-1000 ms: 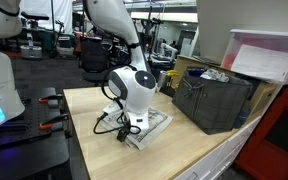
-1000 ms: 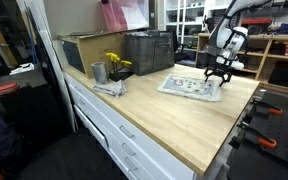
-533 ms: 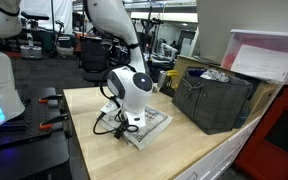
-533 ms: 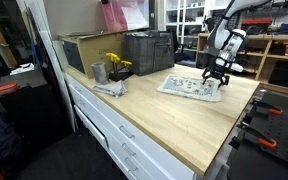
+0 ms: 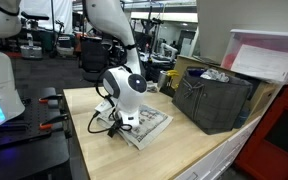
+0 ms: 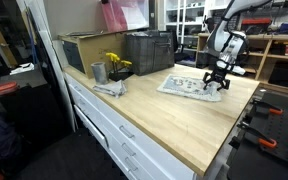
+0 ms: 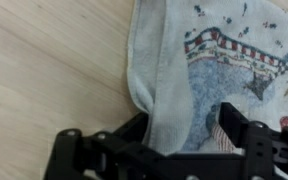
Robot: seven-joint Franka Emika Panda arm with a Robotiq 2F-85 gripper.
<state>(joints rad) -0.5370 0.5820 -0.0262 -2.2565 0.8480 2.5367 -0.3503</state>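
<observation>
Pressing down at a towel's edge, the claw (image 7: 184, 128) is starting to close, its jaws spread with a rumpled fold of the towel (image 7: 229, 60) sitting between them; the wrist view is showing one finger (image 7: 134, 132) lying against the fold's outer side and the other resting on the printed cloth, with a pinch closing on it. In both exterior views the claw (image 5: 124, 119) (image 6: 217, 80) is reaching down at the side of the towel (image 5: 152, 124) (image 6: 189, 88) that is facing the desk's short edge, where the arm is standing. The towel is lying flat on the desk (image 5: 179, 152) (image 6: 154, 118), close to that short edge and roughly midway between the front and back edges, its pale border resting on bare wood (image 7: 44, 60). A black crate (image 5: 216, 100) (image 6: 150, 52) is sitting along the back edge, well apart from the towel. Farther along that edge in an exterior view, yellow-handled tools (image 6: 116, 62) are standing by a metal cup (image 6: 98, 72), toward the far back corner from the claw.
</observation>
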